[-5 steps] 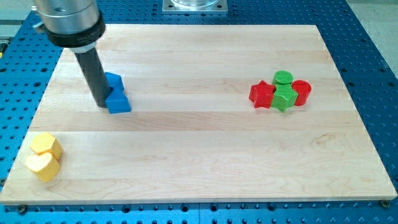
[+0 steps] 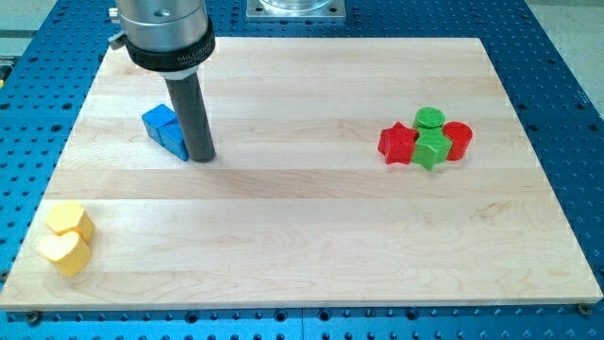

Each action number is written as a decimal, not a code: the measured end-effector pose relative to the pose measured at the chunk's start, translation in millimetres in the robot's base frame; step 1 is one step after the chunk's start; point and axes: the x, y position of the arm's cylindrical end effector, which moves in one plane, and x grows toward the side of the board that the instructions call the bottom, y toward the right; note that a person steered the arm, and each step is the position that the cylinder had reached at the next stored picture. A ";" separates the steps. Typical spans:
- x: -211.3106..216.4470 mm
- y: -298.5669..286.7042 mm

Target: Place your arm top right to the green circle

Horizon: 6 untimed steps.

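The desk is a pale wooden board with faint grain running across it, set on a blue perforated metal base dotted with regular holes. A grey metal mounting plate shows just beyond the desk's top edge. No readable brand or lettering stands on the board or the blocks; the small print on the arm's grey collar is too fine to read.

The green circle is a short round cylinder with a flat top, bright green. It sits toward the desk's right edge, at the back of a tight cluster: a red star on the view's left, a green block of unclear shape in front, a red cylinder on the view's right.

My tip rests left of the desk's centre, touching the right side of two blue blocks, well apart from the green circle. There is no claw; the arm ends in a plain dark rod.

Two yellow blocks lie by the bottom-left corner.
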 end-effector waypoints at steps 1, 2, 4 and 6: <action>21.5 1.6; 22.4 -3.6; 2.4 -4.6; -51.5 57.9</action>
